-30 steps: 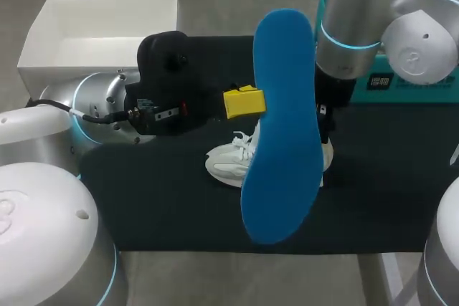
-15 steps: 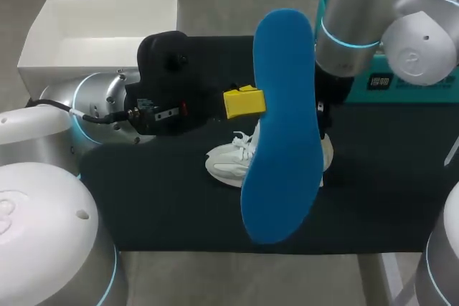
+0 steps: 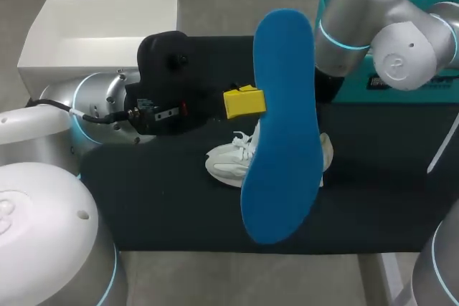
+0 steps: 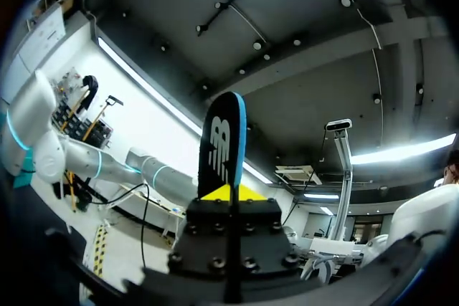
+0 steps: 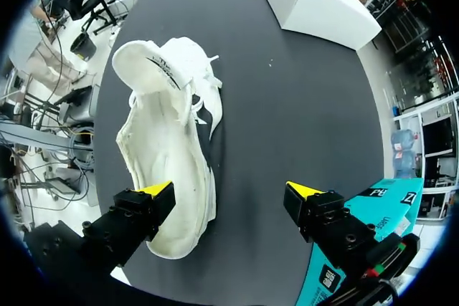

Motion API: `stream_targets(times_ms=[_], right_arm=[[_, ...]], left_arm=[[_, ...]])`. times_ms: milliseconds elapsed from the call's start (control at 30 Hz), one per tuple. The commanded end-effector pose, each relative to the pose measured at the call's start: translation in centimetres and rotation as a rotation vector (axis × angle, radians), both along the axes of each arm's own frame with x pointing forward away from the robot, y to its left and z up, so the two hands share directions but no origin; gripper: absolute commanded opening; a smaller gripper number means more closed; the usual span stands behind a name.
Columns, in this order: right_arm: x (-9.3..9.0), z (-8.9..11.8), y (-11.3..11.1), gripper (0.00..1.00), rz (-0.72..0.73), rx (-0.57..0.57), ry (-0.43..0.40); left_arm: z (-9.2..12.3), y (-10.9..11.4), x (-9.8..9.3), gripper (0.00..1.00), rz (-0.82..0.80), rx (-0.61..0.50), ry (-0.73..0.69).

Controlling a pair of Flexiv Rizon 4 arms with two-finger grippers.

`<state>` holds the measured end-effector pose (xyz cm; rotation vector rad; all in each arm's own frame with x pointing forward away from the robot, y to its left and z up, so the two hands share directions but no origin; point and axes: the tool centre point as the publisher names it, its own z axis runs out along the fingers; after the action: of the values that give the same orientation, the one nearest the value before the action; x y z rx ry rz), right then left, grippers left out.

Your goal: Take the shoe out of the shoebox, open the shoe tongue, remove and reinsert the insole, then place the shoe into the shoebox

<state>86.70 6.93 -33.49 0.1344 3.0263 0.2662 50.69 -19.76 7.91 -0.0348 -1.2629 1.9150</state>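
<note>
right wrist view: shoe (image 5: 171, 155) beneath parted right jaws; insole (image 3: 283, 127) between clamped left jaws

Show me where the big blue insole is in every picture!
Head view: the blue foam insole is held upright at the middle, hiding part of the white fabric shoe, clamped by the left gripper.
Left wrist view: edge-on, rising between that gripper's yellow tips.
Right wrist view: not in it; only the shoe lies there.
Shared landmark: yellow tips for the first two, the shoe for head and right wrist.
</note>
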Motion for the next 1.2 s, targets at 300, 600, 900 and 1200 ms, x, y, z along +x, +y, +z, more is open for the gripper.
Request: stream_targets(times_ms=[300,600,900,1200], right_arm=[[0.4,-1.0,2.9,1.0,0.027,0.003,0.039],[-1.2,-2.9,3.9,0.78,0.016,0.045,0.058],[-2.1,-4.7,3.3,0.0,0.003,0.119,0.086],[-2.1,-4.7,3.3,0.0,0.003,0.119,0.086]], left_arm=[[0.8,-1.0,-1.0,0.0,0.047,0.025,0.015],[0.8,-1.0,-1.0,0.0,0.047,0.025,0.015],[0.8,-1.0,-1.0,0.0,0.047,0.025,0.015],[0.8,-1.0,-1.0,0.0,0.047,0.025,0.015]])
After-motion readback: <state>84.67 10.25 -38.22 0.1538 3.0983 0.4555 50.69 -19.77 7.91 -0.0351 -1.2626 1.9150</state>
